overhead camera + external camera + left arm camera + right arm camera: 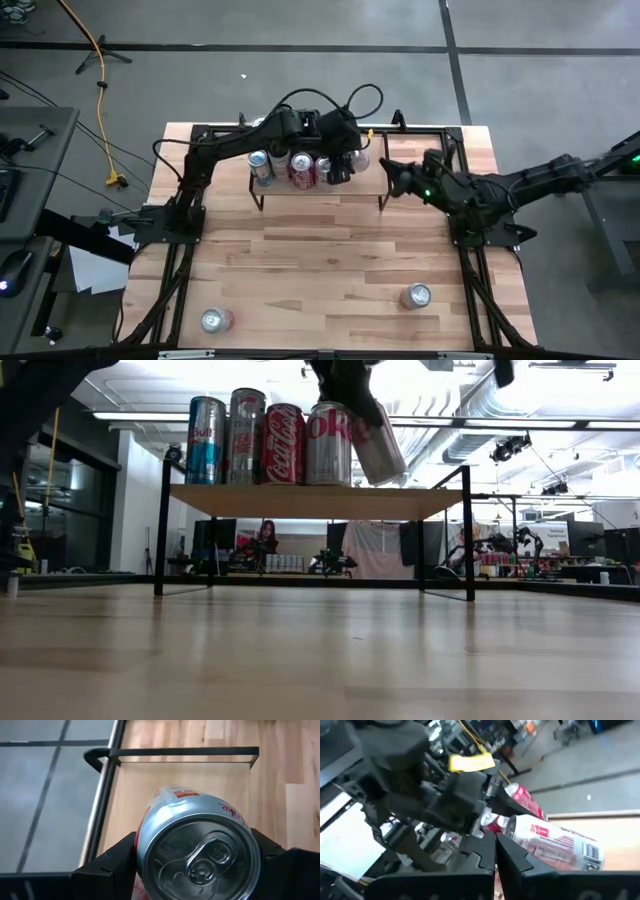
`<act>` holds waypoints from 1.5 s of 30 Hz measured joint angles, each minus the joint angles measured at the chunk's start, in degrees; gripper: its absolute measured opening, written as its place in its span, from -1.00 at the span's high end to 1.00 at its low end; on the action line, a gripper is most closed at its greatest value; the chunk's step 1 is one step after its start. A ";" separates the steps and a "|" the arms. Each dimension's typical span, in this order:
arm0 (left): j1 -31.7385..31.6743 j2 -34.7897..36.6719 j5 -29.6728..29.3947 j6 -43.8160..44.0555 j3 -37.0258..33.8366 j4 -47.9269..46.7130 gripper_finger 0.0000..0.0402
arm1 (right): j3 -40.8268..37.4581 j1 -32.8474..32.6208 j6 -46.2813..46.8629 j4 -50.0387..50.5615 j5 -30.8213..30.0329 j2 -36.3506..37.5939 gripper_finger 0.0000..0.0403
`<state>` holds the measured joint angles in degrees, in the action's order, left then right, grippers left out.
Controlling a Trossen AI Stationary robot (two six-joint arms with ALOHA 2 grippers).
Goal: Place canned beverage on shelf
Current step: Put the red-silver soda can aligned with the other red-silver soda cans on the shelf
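Over the shelf (pixel 400 165), left gripper (pixel 340 165) is clamped on a tilted Coke can (pixel 378 445), just beside the cans (pixel 268 443) standing there. Right gripper (pixel 388 176) moves nearby, fingers together.

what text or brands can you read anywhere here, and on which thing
"Coca-Cola": red can standing on the shelf.
"oke", end of a cut-off word: silver can next to it.
"ke", a fragment in red: the tilted can held in the left tool.
Blue and silver can: lettering too blurred to read.
Tall silver can: print unreadable.
Barcode and print on the tilted can in the right wrist view: too blurred.
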<state>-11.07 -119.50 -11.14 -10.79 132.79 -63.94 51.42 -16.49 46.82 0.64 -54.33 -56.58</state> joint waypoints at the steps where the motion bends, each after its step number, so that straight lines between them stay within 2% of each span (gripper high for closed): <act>1: -0.36 -0.18 0.82 0.06 0.00 0.02 -0.01 | 0.00 1.76 1.90 1.04 2.44 0.00 1.00; 7: -0.94 0.04 2.27 0.02 0.04 -0.01 -0.05 | 0.00 11.09 6.96 9.30 16.92 0.00 1.00; 17: -0.48 0.04 5.21 0.11 0.04 -0.33 -0.13 | 0.00 21.55 7.37 19.22 34.62 -0.03 1.00; 31: -0.53 0.04 4.97 0.07 0.04 1.75 -0.22 | 0.00 23.69 8.53 20.95 37.90 -0.18 1.00; 45: -0.53 0.04 4.97 -1.75 0.04 1.66 -0.24 | 0.00 23.58 11.26 20.97 38.47 -6.86 1.00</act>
<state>-11.60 -119.46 -6.17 -12.53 132.84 -62.28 51.42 7.09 58.08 21.62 -15.86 -63.44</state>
